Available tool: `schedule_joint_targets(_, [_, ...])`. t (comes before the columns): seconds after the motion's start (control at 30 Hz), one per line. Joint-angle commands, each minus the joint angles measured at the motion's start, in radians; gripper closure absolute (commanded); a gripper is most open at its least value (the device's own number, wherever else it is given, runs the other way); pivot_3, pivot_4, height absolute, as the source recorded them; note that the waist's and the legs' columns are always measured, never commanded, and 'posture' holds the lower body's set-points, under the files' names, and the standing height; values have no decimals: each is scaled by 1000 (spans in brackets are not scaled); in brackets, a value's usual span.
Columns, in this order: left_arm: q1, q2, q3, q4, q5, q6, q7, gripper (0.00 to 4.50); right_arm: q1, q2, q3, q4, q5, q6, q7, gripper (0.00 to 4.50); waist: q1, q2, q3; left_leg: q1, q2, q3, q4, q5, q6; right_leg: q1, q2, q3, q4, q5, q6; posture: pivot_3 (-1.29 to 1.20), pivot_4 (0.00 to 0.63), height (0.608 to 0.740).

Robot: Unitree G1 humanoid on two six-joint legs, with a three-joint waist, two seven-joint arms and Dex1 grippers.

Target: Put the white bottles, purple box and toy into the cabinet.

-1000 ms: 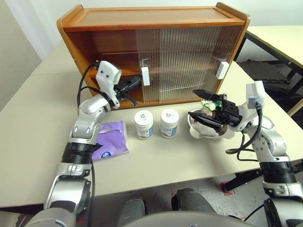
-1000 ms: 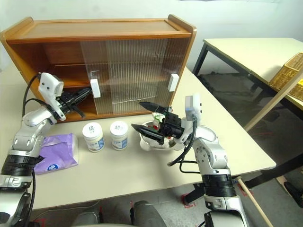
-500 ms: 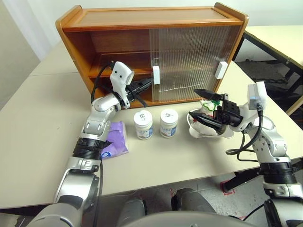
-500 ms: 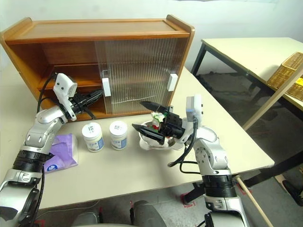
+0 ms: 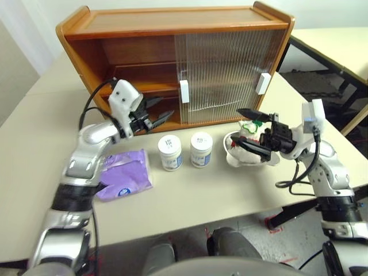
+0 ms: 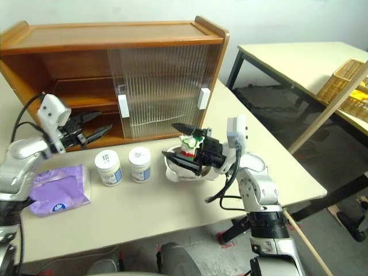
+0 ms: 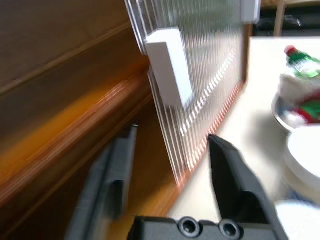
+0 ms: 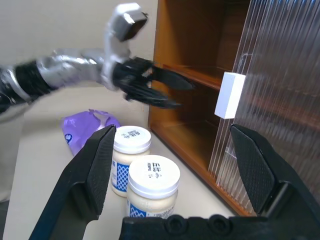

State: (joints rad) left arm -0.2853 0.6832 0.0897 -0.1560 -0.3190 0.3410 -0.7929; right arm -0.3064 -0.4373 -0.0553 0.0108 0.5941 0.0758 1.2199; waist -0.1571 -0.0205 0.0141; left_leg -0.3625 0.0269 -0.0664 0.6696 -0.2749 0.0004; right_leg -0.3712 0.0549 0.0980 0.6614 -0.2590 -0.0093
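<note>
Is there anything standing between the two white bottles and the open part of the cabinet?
Nothing visible on the table blocks them. The white bottles stand just in front of the cabinet, whose left side is open. Only the left pincer, open, hangs before that opening, above the table.

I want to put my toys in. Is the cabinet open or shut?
Open on its left half: the cabinet shows bare shelves there, and its ribbed sliding doors cover only the right part.
</note>
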Motion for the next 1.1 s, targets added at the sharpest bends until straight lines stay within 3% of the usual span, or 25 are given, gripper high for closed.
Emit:
schedule_joint_targets(0.03, [80, 70, 109, -118, -135, 201, -26, 97, -9, 0, 11, 16, -13, -11, 11, 0, -1, 1, 0, -2, 1, -1, 0, 0, 0, -2, 0, 0, 0, 2, -4, -195, 0, 740])
schedule_joint_targets(0.2, [227, 134, 382, -195, -346, 502, 14, 37, -17, 1, 16, 26, -17, -14, 23, 0, 4, 2, -1, -4, 5, -6, -1, 0, 0, -6, -3, 2, 0, 4, -7, -174, 0, 740])
schedule_joint_targets(0.27, [355, 187, 461, -243, -404, 604, -34, 37, -21, 0, 15, 28, -12, -12, 29, 0, 1, 4, -2, -4, 13, -5, -3, 0, -1, -8, -5, 3, 0, 4, -9, -170, 0, 740])
schedule_joint_targets(0.4, [462, 207, 576, -230, -434, 612, -52, 37, -10, -14, 36, 3, 6, 42, 56, 0, 3, 4, -3, -3, 14, -3, -7, 0, -2, -13, -4, 4, 4, 2, -13, -166, 0, 740])
schedule_joint_targets(0.67, [628, 225, 619, -184, -375, 616, -42, 37, -2, -15, 49, -4, -6, 43, 64, 0, 11, 14, -8, -2, 17, -5, -8, 0, -3, -14, -2, 3, 6, 3, -18, -150, 0, 740])
schedule_joint_targets(0.87, [555, 171, 514, -115, -344, 608, 32, 37, 0, -10, 61, -5, -10, 52, 70, 0, 19, 16, -10, -1, 19, -6, -8, 0, -3, -15, 0, 3, 6, 4, -20, -144, 0, 740])
schedule_joint_targets(1.1, [479, 112, 415, -26, -357, 657, 56, 2311, -4, -9, 67, -1, -17, 43, 69, 0, 27, 16, -10, -2, 20, -4, -8, 1, -4, -15, 0, 2, 6, 5, -23, -151, 0, 740])
